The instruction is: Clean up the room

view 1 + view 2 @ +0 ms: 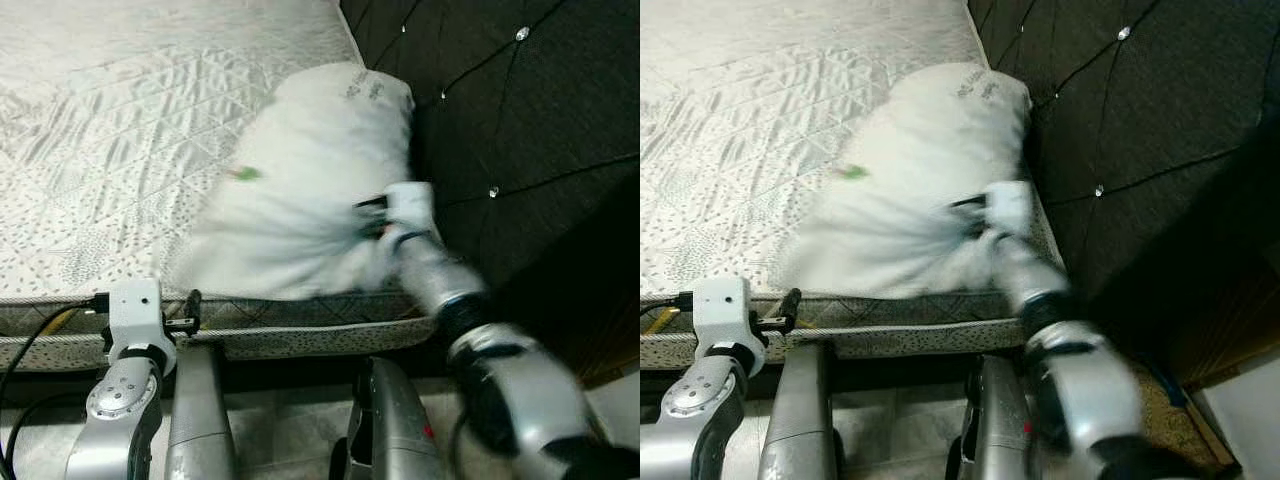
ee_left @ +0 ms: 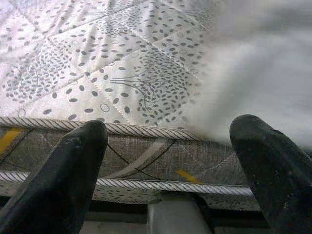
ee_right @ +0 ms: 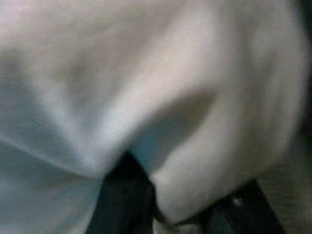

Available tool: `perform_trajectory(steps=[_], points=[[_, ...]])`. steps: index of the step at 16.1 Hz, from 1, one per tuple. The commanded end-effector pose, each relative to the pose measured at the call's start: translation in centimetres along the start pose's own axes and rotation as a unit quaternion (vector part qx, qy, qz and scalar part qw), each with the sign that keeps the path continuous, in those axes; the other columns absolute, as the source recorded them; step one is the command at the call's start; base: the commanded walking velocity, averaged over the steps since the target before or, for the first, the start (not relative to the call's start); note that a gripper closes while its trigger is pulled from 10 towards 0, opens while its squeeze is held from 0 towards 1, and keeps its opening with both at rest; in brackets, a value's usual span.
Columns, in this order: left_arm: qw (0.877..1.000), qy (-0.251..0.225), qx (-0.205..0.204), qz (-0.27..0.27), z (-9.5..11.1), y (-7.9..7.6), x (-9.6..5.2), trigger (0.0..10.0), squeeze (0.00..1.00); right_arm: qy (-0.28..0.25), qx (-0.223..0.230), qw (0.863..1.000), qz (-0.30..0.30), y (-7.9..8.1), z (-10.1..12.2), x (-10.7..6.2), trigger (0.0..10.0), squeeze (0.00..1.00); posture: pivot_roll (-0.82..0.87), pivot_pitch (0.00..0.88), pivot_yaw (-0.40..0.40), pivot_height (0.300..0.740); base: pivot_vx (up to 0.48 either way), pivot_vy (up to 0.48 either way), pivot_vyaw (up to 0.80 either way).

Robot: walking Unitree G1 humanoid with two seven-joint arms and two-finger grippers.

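A white pillow (image 1: pixel 300 190) lies blurred at the right end of the quilted mattress (image 1: pixel 120 120), up against the dark headboard. My right gripper (image 1: pixel 375 225) is at the pillow's near right corner. In the right wrist view its black fingers (image 3: pixel 126 195) are shut on a bunched fold of the pillow (image 3: pixel 161 97). My left gripper (image 2: pixel 170 161) hangs open in front of the mattress's near edge (image 2: pixel 146 151), with nothing between its fingers (image 2: pixel 63 180); the pillow's blurred edge lies just beyond them.
A dark tufted headboard (image 1: pixel 520 120) with shiny buttons rises to the right of the bed. The mattress's piped side (image 1: pixel 300 335) runs across in front of me. Black cables (image 1: pixel 40 330) hang at the lower left. Pale floor (image 1: pixel 290 430) lies below.
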State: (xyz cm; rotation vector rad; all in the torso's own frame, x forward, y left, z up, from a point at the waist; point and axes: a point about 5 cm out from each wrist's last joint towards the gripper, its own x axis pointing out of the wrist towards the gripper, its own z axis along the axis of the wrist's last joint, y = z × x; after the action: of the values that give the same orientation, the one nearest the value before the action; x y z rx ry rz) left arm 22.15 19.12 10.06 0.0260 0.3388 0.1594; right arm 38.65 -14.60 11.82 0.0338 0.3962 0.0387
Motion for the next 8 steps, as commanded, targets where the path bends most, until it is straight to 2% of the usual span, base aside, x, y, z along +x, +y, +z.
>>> perform_trajectory(steps=[1, 2, 5, 6, 8], points=[[1.0, 0.005, -0.017, 0.003, 0.0, -0.2, 0.2, 10.0, 0.0, -0.087, 0.002, 0.994, -0.061, -3.3, 4.9, -0.4, 0.0, 0.0, 0.15, 0.025, -0.137, 0.525, 0.0, 0.0, 0.0], [1.0, 0.004, -0.017, 0.003, 0.1, -0.1, 0.2, 10.0, 0.0, -0.094, -0.004, 0.993, -0.076, -4.5, 5.6, -0.6, 0.0, 0.0, 0.15, 0.025, -0.137, 0.525, 0.0, 0.0, 0.0], [1.0, 0.003, -0.017, 0.002, 0.2, -0.2, 0.4, 10.0, 0.0, -0.104, -0.018, 0.984, -0.144, -9.7, 6.6, -1.8, 0.0, 0.0, 0.13, 0.027, -0.13, 0.525, 0.0, 0.0, 0.0], [1.0, 0.003, -0.018, 0.001, 0.3, -0.3, 0.5, 10.0, 0.0, -0.1, -0.017, 0.98, -0.17, -11.4, 6.5, -2.4, 0.0, 0.0, 0.13, 0.029, -0.128, 0.525, 0.0, 0.0, 0.0], [1.0, 0.004, -0.019, -0.003, 0.3, -0.5, 0.7, 10.0, 0.0, -0.081, -0.018, 0.978, -0.191, -13.2, 4.9, -2.9, 0.0, 0.0, 0.12, 0.028, -0.123, 0.525, 0.0, 0.0, 0.0]])
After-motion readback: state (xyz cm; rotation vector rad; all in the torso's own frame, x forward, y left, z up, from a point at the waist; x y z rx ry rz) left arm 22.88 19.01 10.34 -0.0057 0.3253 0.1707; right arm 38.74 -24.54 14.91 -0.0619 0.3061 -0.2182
